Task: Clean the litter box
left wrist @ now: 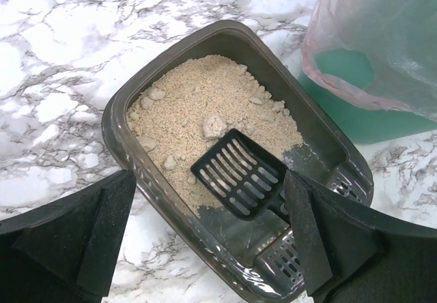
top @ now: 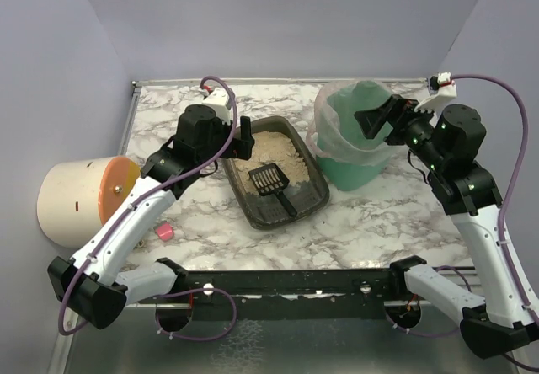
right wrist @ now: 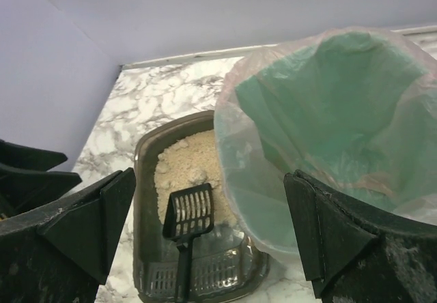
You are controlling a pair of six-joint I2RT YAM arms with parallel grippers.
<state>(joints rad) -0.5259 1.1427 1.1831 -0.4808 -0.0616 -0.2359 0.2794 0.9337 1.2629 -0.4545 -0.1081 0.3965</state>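
Note:
The litter box, a shallow dark tray, lies at an angle in the middle of the marble table, with beige litter heaped in its far half. A black slotted scoop lies inside it, head on the litter, handle towards the near end. My left gripper hovers over the box's far left rim, open and empty. In the left wrist view the box rim and scoop lie between the spread fingers. My right gripper is open and empty above the green bin. The right wrist view shows the box and scoop.
The green bin, lined with a clear bag, stands just right of the box, nearly touching it. Clumps sit in the litter. A cream cylinder with an orange lid lies at the left edge, with a small pink object near it. Walls enclose the table.

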